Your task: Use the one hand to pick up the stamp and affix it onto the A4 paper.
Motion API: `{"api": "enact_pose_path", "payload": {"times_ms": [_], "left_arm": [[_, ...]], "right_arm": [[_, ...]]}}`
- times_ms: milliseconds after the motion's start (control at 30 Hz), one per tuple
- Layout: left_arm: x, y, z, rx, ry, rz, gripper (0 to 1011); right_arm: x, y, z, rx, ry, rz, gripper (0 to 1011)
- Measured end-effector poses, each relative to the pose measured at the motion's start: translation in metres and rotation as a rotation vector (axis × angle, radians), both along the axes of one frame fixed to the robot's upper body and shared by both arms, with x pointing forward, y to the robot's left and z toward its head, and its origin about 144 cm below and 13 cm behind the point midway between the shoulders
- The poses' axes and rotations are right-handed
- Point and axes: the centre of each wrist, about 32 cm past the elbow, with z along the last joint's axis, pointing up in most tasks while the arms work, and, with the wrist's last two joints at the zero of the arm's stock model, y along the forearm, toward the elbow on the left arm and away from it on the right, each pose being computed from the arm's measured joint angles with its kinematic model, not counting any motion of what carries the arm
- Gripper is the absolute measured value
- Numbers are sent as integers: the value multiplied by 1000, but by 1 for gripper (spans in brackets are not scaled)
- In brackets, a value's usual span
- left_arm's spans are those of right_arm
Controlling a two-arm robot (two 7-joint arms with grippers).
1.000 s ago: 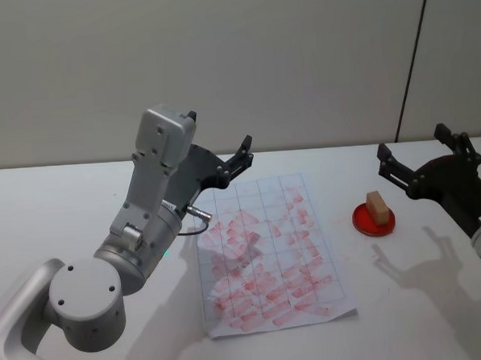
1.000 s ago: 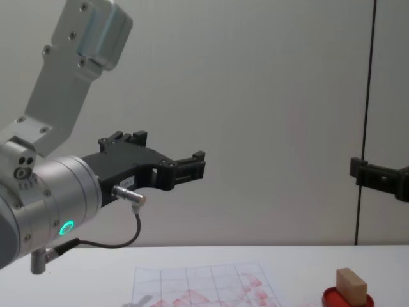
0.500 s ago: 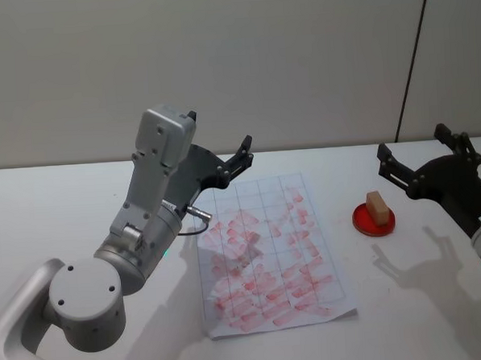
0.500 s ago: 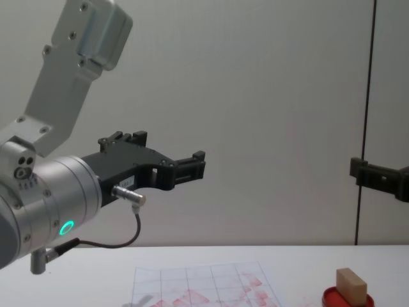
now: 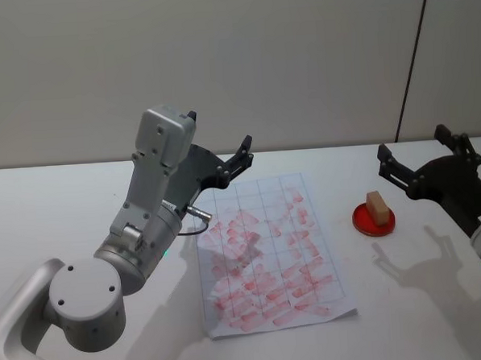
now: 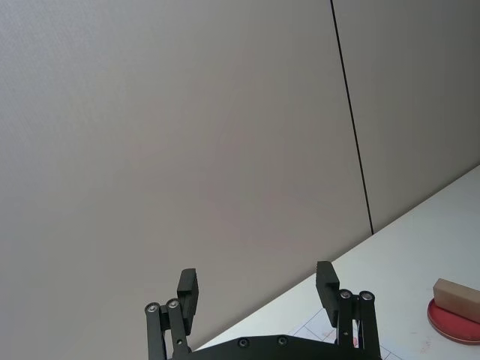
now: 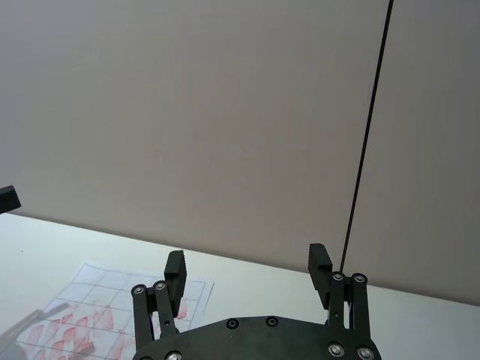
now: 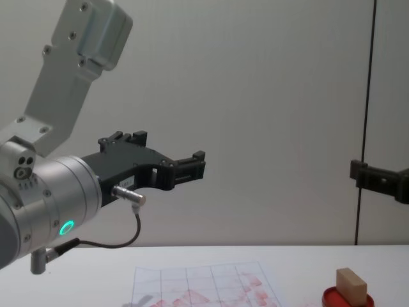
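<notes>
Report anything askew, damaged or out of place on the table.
The A4 paper lies slightly askew on the table, its near edge rippled, and its red marks smear across grid lines. The stamp rests on the ink pad, untouched.

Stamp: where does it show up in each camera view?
Head: stamp right of centre, standing on the red pad.
Chest: bottom right corner, on the pad.
Left wrist: picture's lower right edge, on the pad.
Right wrist: the paper, at the picture's lower left.
Shared landmark: the paper, on the stamp's left.
</notes>
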Motion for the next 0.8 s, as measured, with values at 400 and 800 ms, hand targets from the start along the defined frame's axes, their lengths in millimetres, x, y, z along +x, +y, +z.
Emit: {"api": "enact_pose_path", "payload": {"times_ms": [400,800], "left_arm": [[0,0,0,0,0,0,1001],[0,0,0,0,0,0,1001]], "right_arm": [[20,1,-6,-29,101,-41,1001],[45,10,-20,-67,215,-50,1001]]}}
